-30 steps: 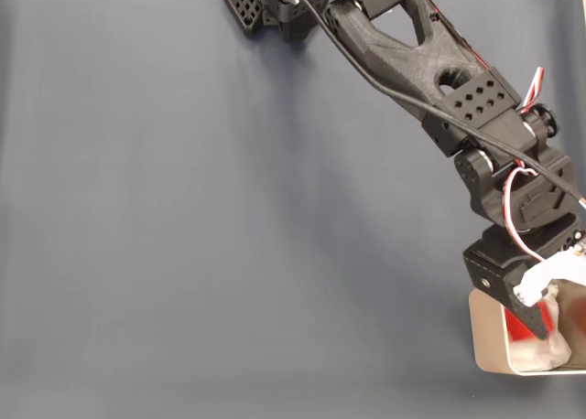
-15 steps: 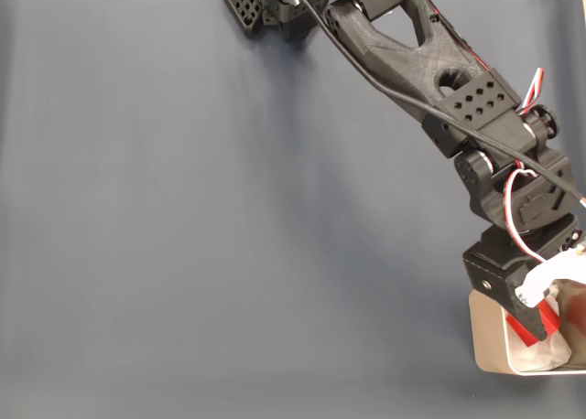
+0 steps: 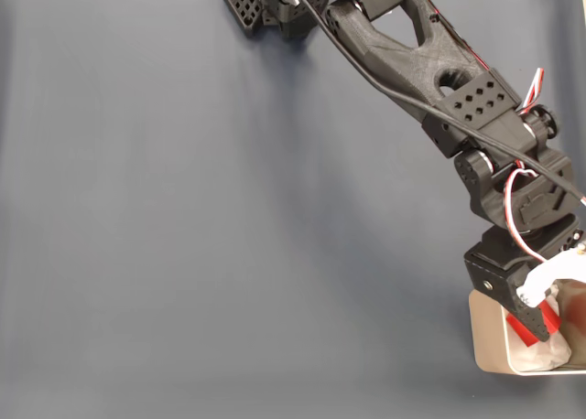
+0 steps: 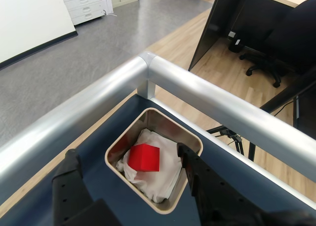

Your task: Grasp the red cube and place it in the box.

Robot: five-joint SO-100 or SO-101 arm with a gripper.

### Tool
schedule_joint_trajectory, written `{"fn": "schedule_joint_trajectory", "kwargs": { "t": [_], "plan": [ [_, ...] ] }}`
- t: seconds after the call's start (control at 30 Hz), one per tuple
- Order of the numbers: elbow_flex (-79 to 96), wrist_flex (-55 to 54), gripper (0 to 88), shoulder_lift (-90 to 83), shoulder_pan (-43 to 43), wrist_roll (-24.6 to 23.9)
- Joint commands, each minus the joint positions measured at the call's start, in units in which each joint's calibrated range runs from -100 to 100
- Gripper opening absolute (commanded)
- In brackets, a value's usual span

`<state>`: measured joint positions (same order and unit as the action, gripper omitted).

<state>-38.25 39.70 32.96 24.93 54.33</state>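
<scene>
One red cube (image 4: pixel 145 158) lies in the box (image 4: pixel 190 137) on the dark blue table (image 3: pixel 229 236), end effector (image 4: pixel 131 179) spread apart above.

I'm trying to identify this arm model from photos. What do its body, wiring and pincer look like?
The arm is matte black printed plastic with perforated brackets. A black cable and red-and-white wires run along it. The pincer has black ridged fingers, with one white part near it.

box (image 3: pixel 487 346) cut by edge, arm-covered
</scene>
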Motion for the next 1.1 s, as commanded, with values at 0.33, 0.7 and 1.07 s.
{"fn": "schedule_joint_trajectory", "kwargs": {
  "t": [0.33,0.7,1.07],
  "plan": [
    [-3.09,-1.42,20.5,-1.93,0.43,-1.9],
    [4.3,-2.16,0.0,-10.34,-8.45,-1.51],
    [37.88,-4.45,0.0,-38.94,-20.95,-2.83]
  ]
}}
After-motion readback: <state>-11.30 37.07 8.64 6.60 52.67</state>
